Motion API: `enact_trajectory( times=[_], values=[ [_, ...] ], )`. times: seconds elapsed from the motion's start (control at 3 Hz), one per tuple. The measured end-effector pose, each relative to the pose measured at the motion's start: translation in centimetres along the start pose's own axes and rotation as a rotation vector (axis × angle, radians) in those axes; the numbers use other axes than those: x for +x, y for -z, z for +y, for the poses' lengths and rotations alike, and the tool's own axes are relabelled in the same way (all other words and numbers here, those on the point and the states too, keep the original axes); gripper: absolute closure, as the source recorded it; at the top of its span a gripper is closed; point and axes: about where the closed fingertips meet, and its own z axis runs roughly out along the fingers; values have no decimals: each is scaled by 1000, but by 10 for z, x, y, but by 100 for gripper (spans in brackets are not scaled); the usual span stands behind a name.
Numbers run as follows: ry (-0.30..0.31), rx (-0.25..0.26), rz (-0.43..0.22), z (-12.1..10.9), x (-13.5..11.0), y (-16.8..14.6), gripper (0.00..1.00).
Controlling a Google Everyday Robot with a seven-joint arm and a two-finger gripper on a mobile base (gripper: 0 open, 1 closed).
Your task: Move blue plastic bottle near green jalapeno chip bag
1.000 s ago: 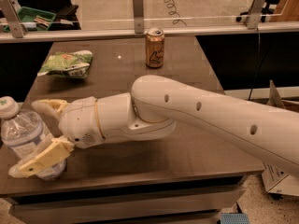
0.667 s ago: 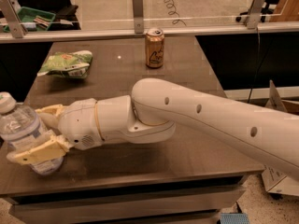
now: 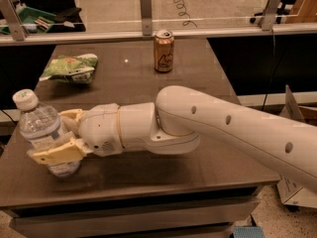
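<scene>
The blue plastic bottle (image 3: 40,129), clear with a white cap, stands near the table's front left corner, leaning slightly. My gripper (image 3: 60,137) is at its right side with one tan finger (image 3: 53,155) across its front and the other finger (image 3: 72,115) behind it, shut on the bottle's lower body. I cannot tell whether the bottle's base touches the table. The green jalapeno chip bag (image 3: 69,68) lies flat at the far left of the table, well behind the bottle.
A gold-orange drink can (image 3: 163,50) stands at the back middle of the dark table (image 3: 148,187). A glass barrier with metal posts (image 3: 145,5) runs along the far edge. My white arm (image 3: 223,125) crosses the right half of the table.
The fingers have closed in on the bottle. The bottle and gripper have shifted a little to the right.
</scene>
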Motion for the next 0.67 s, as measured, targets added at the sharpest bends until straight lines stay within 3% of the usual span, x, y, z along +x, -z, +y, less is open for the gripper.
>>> enact_trajectory(
  times=[0.33,0.67],
  values=[
    [20,72,32,-22,-7,40,100],
    [49,200,75,-57,-25,118,100]
  ],
)
